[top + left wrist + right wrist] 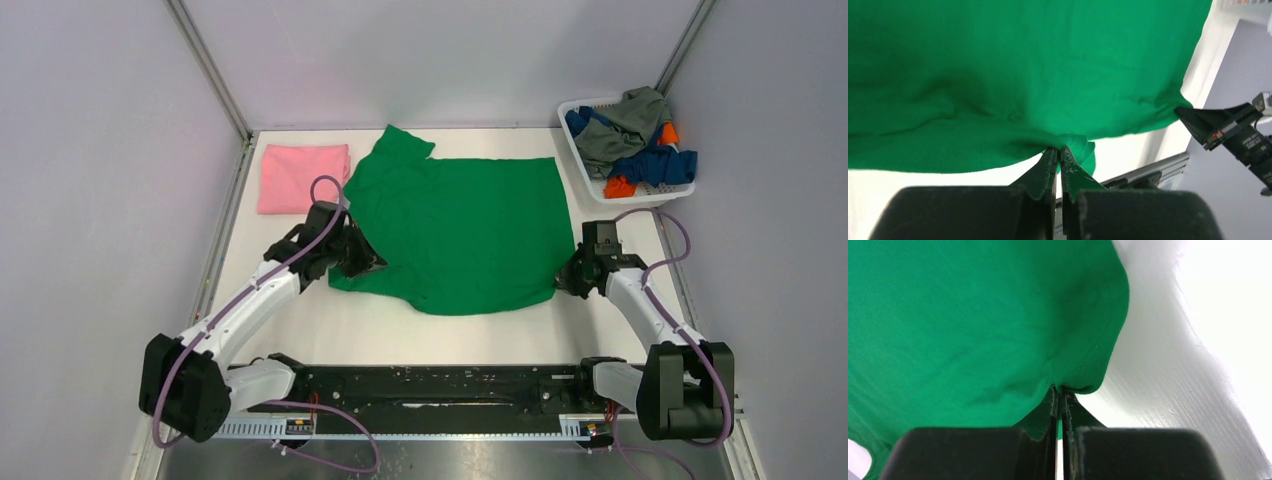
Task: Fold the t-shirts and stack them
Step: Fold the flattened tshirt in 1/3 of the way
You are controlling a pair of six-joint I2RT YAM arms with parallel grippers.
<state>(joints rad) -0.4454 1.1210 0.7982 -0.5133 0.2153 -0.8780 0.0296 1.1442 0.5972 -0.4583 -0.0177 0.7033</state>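
I see the green t-shirt (460,230) spread mostly flat mid-desk (330,330), one sleeve pointing to the far side. Its near edge is pinched by the left pincer (372,265) and the right pincer (565,280). The pink t-shirt (302,177) lies folded just beside it, far left. The grey-olive t-shirt (625,125), dark blue t-shirt (655,167) and orange t-shirt (619,187) lie crumpled in the basket (578,160), far right.

White table (480,335), green t-shirt (470,225) spread, pink t-shirt (300,177) folded, white basket (585,101)
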